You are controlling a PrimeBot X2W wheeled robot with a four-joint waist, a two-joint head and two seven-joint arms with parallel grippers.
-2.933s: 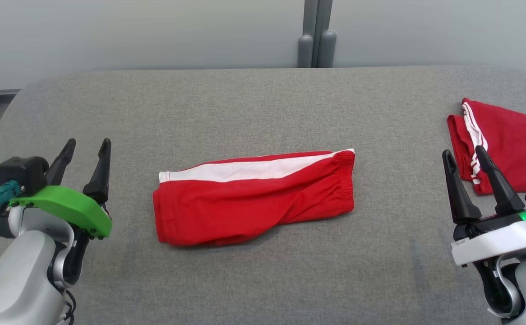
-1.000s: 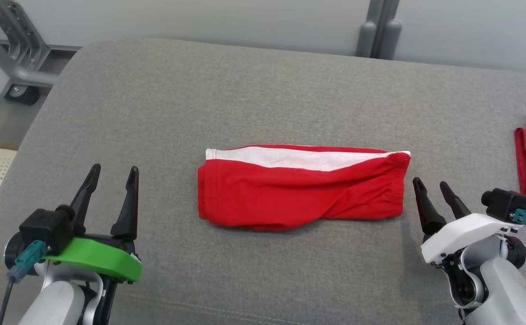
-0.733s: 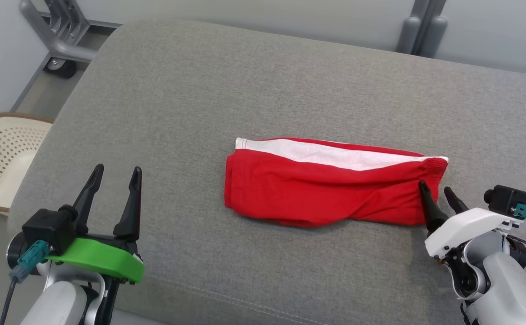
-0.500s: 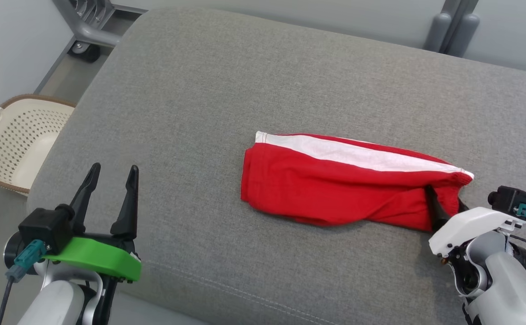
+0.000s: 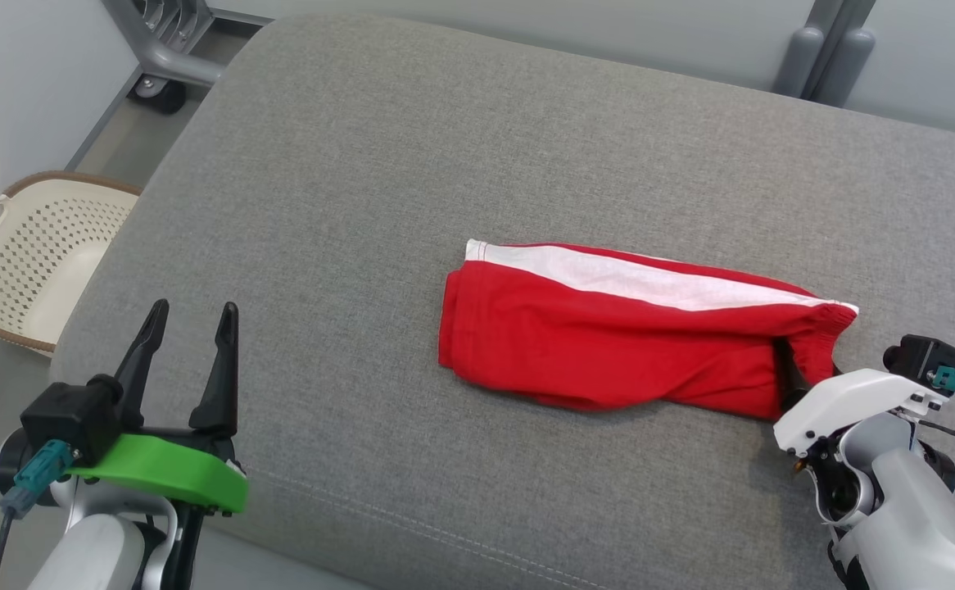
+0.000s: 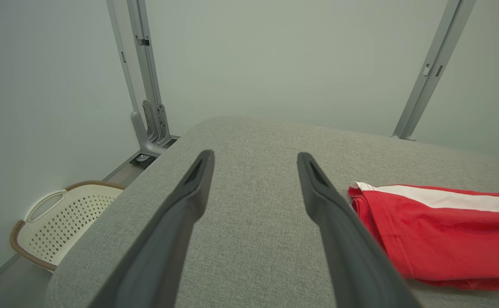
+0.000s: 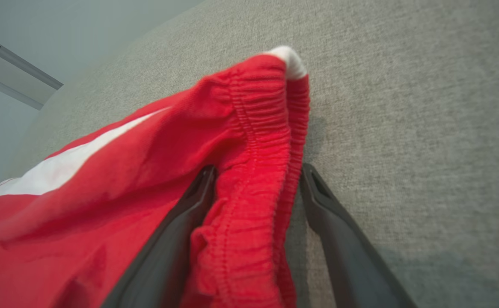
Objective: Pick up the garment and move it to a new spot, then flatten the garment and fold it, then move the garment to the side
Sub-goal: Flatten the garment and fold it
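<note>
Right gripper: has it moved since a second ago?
Only slightly: the right gripper was already at the red shorts; then straddling the waistband, now still straddling it.

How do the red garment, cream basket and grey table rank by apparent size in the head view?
Largest: grey table.
Then: red garment.
Smallest: cream basket, but partly hidden and farther away, so unsure.

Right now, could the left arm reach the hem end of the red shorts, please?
Probably yes: the left arm, jaws open, has bare grey cushion between it and the red shorts.
</note>
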